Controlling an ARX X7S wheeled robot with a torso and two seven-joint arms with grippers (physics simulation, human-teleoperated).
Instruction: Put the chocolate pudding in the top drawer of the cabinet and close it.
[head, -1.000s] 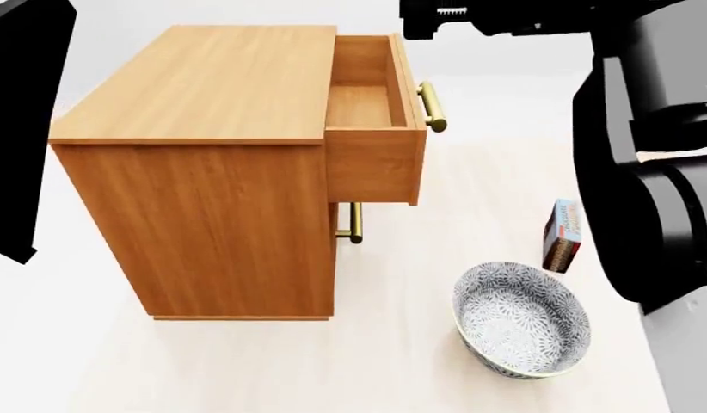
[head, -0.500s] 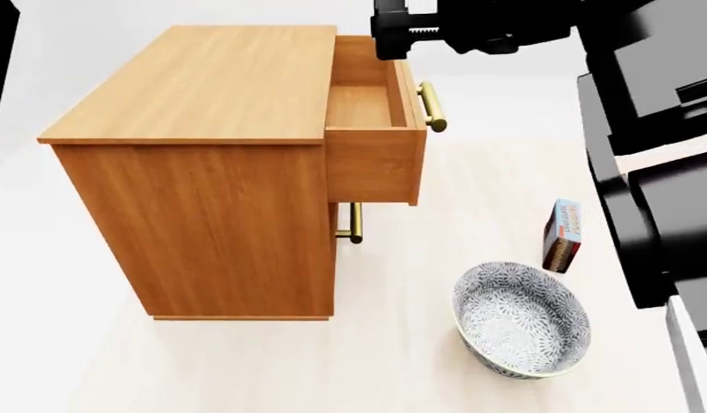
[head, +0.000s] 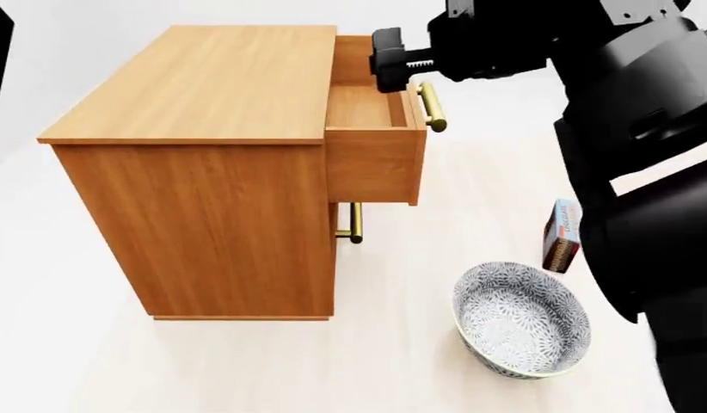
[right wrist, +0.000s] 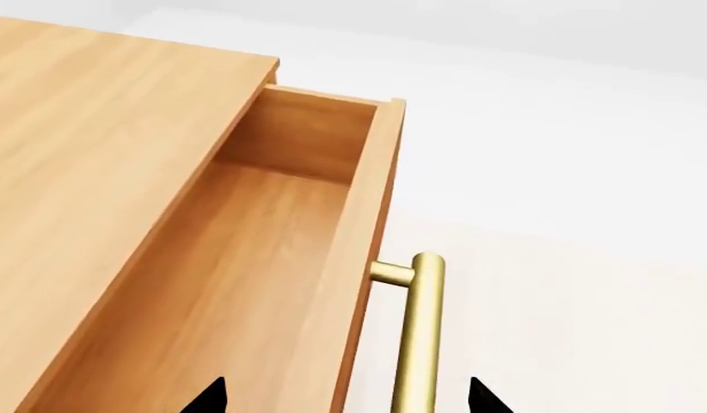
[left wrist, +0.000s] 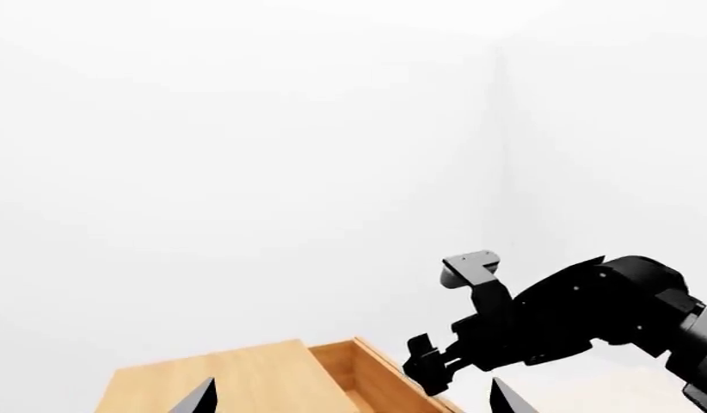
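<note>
The cabinet (head: 205,172) stands at left with its top drawer (head: 371,107) pulled out and empty. The chocolate pudding (head: 562,232) stands on edge on the pale surface at right, beside my right arm. My right gripper (head: 388,62) hovers over the drawer's front board, near its brass handle (head: 433,105). In the right wrist view this gripper (right wrist: 344,403) is open and empty, with the drawer front (right wrist: 359,284) and the handle (right wrist: 417,335) between its fingertips. My left gripper (left wrist: 351,404) is open and empty, held high, looking over the cabinet top (left wrist: 216,383).
A patterned grey-and-white bowl (head: 520,318) sits in front of the pudding. The lower drawer is shut; only its brass handle (head: 353,222) shows. My right arm (head: 641,155) fills the right side of the head view.
My right gripper has come down and left, from above the drawer's far end to just over its front board and handle. My left arm has swung left, to the edge of the head view.
</note>
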